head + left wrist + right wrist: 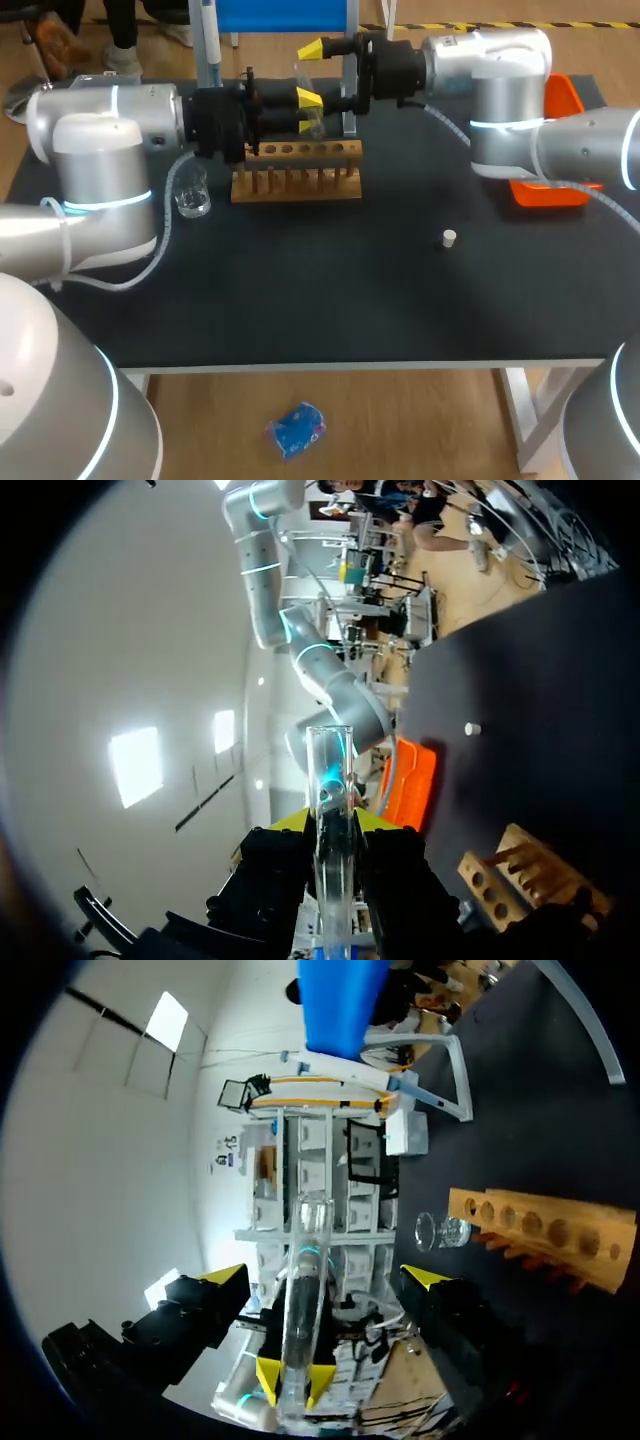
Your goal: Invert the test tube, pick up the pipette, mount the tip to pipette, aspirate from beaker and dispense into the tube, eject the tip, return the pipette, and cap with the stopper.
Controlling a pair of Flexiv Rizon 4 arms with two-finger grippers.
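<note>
My left gripper [306, 102] [330, 825] is shut on a clear glass test tube [312, 122] [329, 780], held in the air above the wooden rack [297, 172]. My right gripper [316, 74] [325, 1280] stands open around the same tube [305, 1290], its yellow fingertips [226, 1281] well apart from the glass on either side. A small glass beaker [192, 196] [440, 1230] stands left of the rack. The white stopper [450, 238] [472, 728] lies alone on the black table, right of centre. A white and blue pipette [204, 35] hangs upright at the back left.
An orange tray [562, 100] [410, 780] sits at the table's right edge, partly under my right arm. The rack [545, 1225] [510, 875] has a row of holes and pegs. Bare black tabletop [320, 300] stretches in front of the rack.
</note>
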